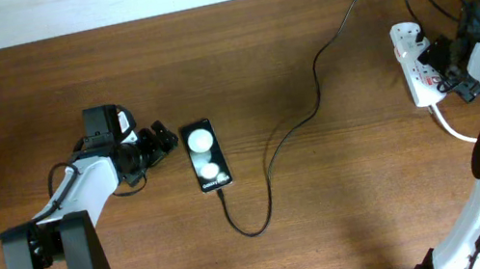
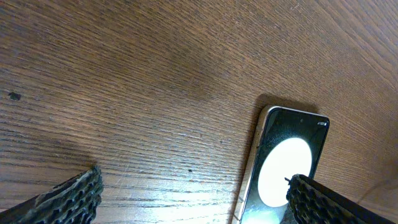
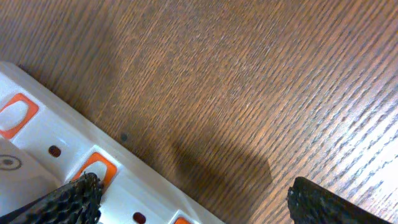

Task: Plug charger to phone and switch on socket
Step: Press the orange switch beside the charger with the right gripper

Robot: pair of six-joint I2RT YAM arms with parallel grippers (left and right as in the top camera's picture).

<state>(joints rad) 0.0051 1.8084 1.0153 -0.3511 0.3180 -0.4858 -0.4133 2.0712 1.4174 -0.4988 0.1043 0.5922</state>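
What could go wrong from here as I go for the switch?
1. The right gripper hangs open over the power strip, one finger by an orange switch; an off-centre push could slide the strip.
2. The cable runs between strip and phone, so that slide might tug its phone end.
3. The left gripper is open with a finger over the phone; moving it could nudge the phone.

Nothing can be read; the phone [image 1: 205, 155] bears tiny white lettering too small to make out.
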